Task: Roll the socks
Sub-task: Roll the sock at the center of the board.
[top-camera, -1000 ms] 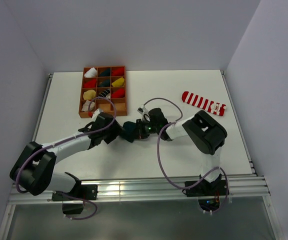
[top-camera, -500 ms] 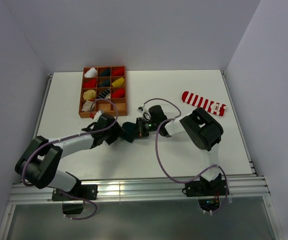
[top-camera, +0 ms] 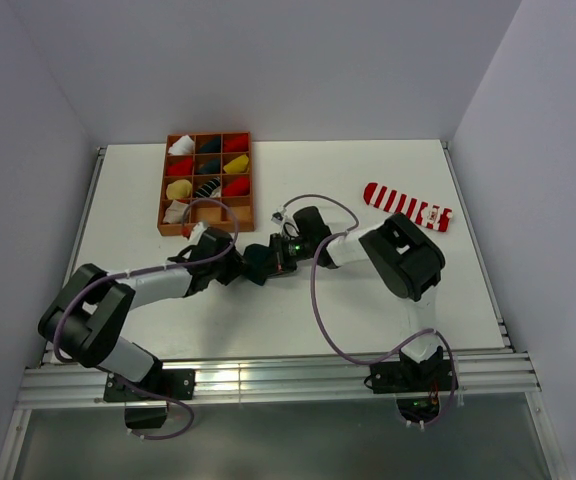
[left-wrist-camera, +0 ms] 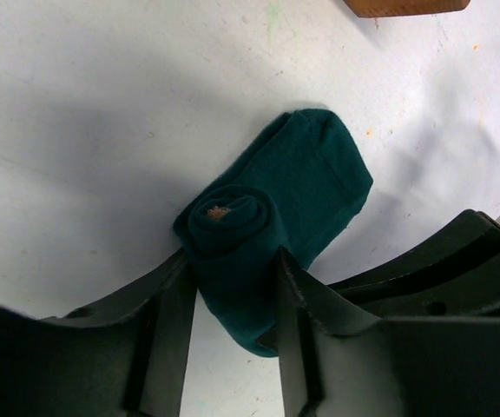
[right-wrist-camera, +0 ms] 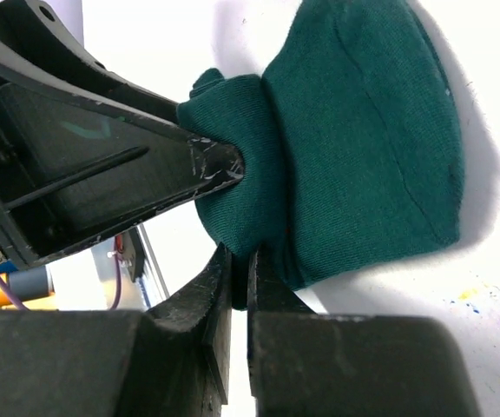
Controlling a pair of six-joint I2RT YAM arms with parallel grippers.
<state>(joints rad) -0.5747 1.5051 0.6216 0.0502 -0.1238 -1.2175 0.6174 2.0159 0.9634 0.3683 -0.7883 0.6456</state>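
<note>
A dark green sock (top-camera: pixel 260 262) lies mid-table, partly rolled, the roll (left-wrist-camera: pixel 233 224) at its near end and a flat part (left-wrist-camera: pixel 319 174) beyond. My left gripper (left-wrist-camera: pixel 233 271) is shut on the roll, one finger pressing each side. From the opposite side my right gripper (right-wrist-camera: pixel 240 254) is shut on a fold of the same sock (right-wrist-camera: pixel 363 130), next to a left finger (right-wrist-camera: pixel 146 165). In the top view the two grippers (top-camera: pixel 238 265) (top-camera: pixel 281 257) meet at the sock. A red-and-white striped sock (top-camera: pixel 408 206) lies flat at the right.
A brown compartment tray (top-camera: pixel 164 190) at the back left holds rolled bundles in red, yellow, dark and white. Its near corner (left-wrist-camera: pixel 406 7) shows beyond the sock. Grey walls enclose the table; a metal rail (top-camera: pixel 268 380) runs along the near edge.
My left gripper has closed in from wide open onto the rolled end of the green sock. My right gripper and the sock have hardly moved.
</note>
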